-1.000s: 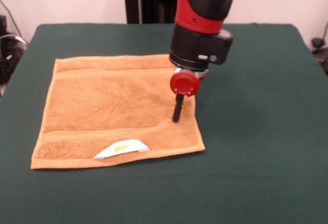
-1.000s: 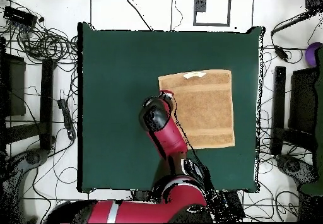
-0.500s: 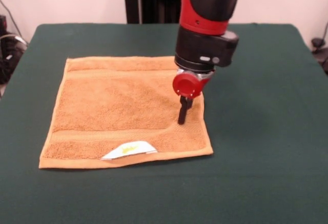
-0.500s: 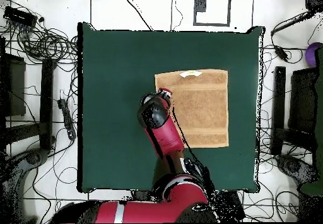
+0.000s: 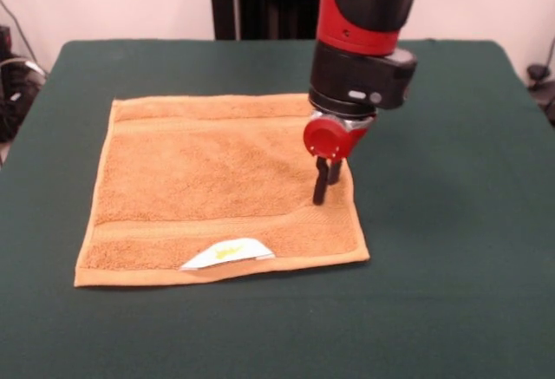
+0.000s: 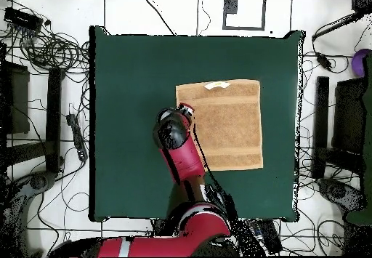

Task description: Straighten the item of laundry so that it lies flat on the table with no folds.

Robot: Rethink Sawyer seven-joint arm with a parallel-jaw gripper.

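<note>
One pincer (tips apart) pressing towel's edge.

Tangled black cables litter the white floor — a purple object sits at one edge.

Towel spread on bench; hand planted on towel near its right edge, front view.

From the front, the arm runs off the top edge. Overhead, it covers the hand and the towel's nearest side. The hand's grip is unclear; the tag's mark is illegible.
</note>
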